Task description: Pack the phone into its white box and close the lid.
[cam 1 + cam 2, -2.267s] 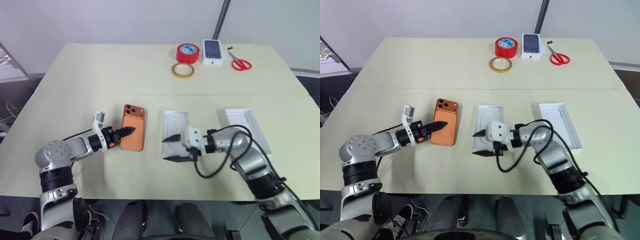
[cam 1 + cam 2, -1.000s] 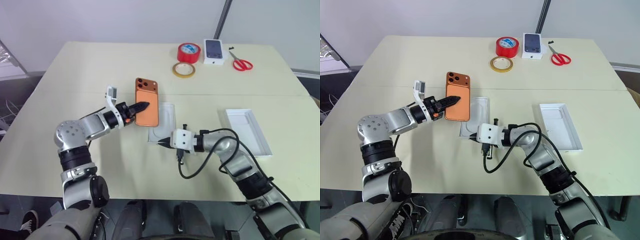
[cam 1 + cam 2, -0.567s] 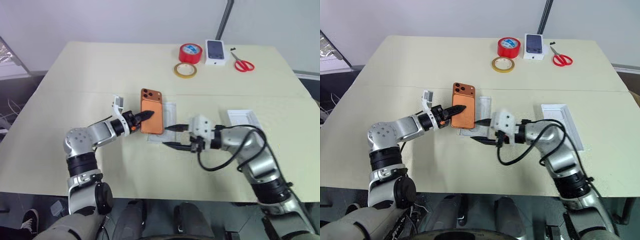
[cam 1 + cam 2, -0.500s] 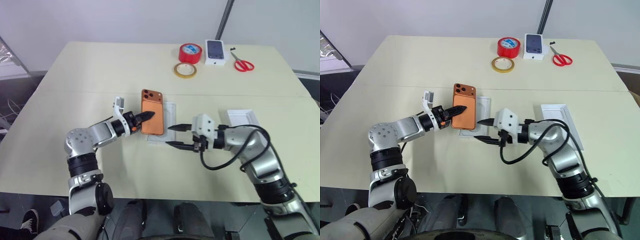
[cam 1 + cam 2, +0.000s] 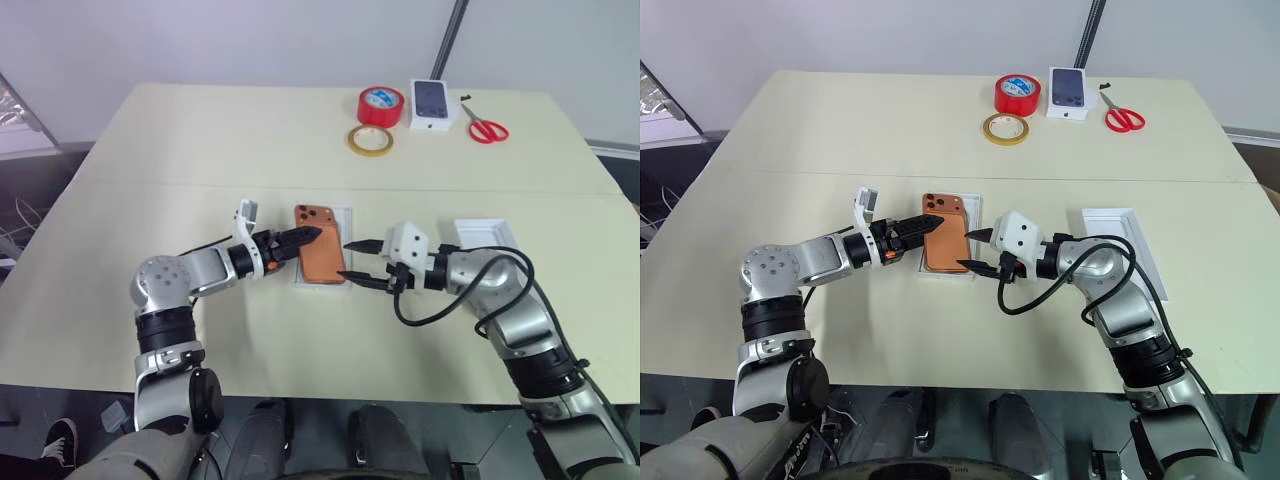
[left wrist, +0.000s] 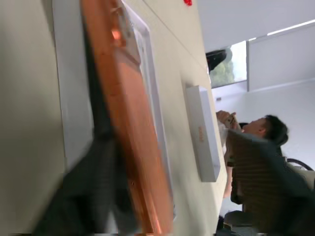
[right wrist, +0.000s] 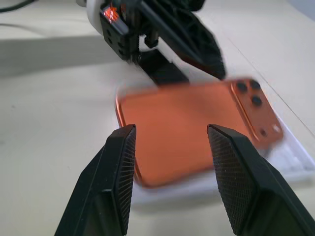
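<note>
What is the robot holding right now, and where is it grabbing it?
Nothing, it seems. The left gripper is spread open at the long edge of the phone, which lies on the white box. The right gripper is open, empty.

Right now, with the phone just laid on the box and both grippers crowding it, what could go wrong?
1. The phone lies over the white box, seemingly not fully seated; a nudge might skew it.
2. The left gripper is open at the phone's edge and could drag it when pulling back.
3. The right gripper, open beside the phone, might bump it before fetching the lid.
</note>
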`<control>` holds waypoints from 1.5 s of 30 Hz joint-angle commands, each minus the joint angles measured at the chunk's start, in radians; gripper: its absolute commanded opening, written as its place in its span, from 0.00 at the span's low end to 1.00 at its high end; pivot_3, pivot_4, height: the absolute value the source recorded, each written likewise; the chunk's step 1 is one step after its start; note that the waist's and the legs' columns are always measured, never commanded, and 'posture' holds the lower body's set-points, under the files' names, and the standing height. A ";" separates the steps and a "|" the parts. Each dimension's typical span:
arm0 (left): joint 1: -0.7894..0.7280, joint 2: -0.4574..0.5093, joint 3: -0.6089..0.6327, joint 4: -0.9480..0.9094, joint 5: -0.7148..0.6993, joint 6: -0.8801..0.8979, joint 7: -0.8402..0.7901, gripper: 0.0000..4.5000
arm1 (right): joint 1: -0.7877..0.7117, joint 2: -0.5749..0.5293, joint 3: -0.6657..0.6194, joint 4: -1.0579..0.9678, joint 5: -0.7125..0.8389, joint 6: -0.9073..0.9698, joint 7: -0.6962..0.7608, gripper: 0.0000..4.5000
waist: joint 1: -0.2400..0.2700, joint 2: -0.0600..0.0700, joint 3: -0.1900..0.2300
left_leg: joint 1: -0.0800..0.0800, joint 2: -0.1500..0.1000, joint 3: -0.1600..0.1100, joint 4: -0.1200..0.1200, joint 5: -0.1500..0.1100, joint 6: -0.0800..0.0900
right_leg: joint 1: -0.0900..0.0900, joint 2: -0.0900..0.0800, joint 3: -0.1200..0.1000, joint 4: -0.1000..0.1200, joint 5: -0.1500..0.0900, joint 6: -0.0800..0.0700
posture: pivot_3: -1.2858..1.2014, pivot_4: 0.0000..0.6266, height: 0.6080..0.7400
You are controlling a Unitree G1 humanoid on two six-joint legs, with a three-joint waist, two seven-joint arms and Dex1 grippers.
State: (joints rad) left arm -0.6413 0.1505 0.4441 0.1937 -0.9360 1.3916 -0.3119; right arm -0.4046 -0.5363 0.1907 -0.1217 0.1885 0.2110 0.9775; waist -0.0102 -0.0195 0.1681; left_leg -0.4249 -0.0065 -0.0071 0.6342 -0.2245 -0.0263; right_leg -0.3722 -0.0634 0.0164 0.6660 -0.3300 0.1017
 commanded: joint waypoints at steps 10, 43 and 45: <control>-0.006 0.067 -0.089 -0.056 0.049 -0.101 -0.040 0.92 | -0.076 0.068 0.013 0.055 -0.024 -0.057 -0.040 0.54 | -0.001 0.000 0.000 | 0.000 0.000 0.000 0.000 0.000 0.000 | 0.000 0.000 0.000 0.000 0.000 0.000 | 0.52 0.24 1.00; -0.007 0.003 -0.240 -0.059 0.137 -0.283 -0.088 0.92 | -0.108 0.083 -0.010 0.142 -0.065 -0.122 -0.109 0.54 | -0.001 0.000 0.000 | 0.000 0.000 0.000 0.000 0.000 0.000 | 0.000 0.000 0.000 0.000 0.000 0.000 | 0.52 0.24 1.00; 0.011 0.021 -0.279 -0.060 0.172 -0.298 -0.104 0.92 | -0.113 0.078 -0.017 0.155 -0.076 -0.130 -0.123 0.54 | -0.002 0.000 0.000 | 0.000 0.000 0.000 0.000 0.000 0.000 | 0.000 0.000 0.000 0.000 0.000 0.000 | 0.52 0.24 1.00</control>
State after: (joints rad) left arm -0.6309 0.1655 0.1972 0.1551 -0.7882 1.1050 -0.3968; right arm -0.4903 -0.4548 0.2076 0.0414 0.1185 0.1136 0.8709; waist -0.0118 -0.0193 0.1679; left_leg -0.4249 -0.0063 -0.0070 0.6342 -0.2244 -0.0262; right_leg -0.3724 -0.0630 0.0164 0.6662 -0.3300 0.1017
